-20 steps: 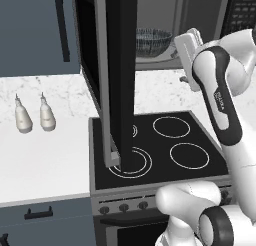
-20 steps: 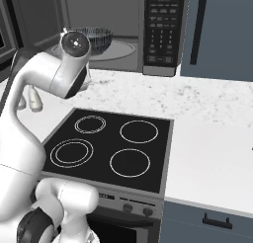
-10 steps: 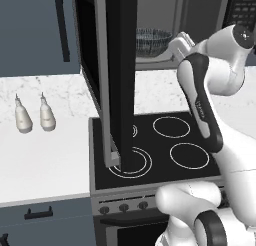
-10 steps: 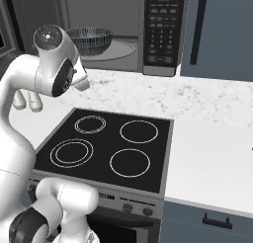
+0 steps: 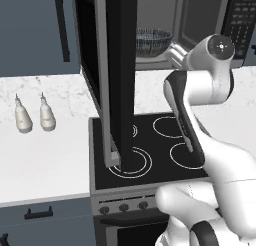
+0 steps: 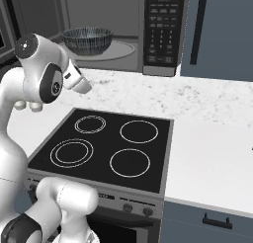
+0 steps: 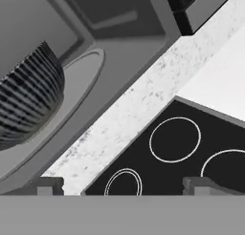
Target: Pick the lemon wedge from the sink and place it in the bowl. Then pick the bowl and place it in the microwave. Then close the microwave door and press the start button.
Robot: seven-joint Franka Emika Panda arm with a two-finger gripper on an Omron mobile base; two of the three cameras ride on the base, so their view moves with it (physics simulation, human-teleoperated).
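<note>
White marbled tabletop [image 6: 212,103] flanking black cooktop [image 6: 106,148], ribbed bowl [image 6: 87,40] on microwave [image 6: 126,29] turntable, microwave door [image 5: 117,75] open, hand [image 7: 123,185] spread, empty, above cooktop.

the bowl [image 6: 88,40] sits on the turntable inside the open microwave [image 6: 123,29], above the stovetop [image 6: 106,147].

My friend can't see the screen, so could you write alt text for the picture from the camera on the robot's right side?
A ribbed greyish bowl sits on the round tray inside the open black microwave, above a black four-ring stovetop. The white robot arm bends at lower left, in front of a speckled white counter.
</note>
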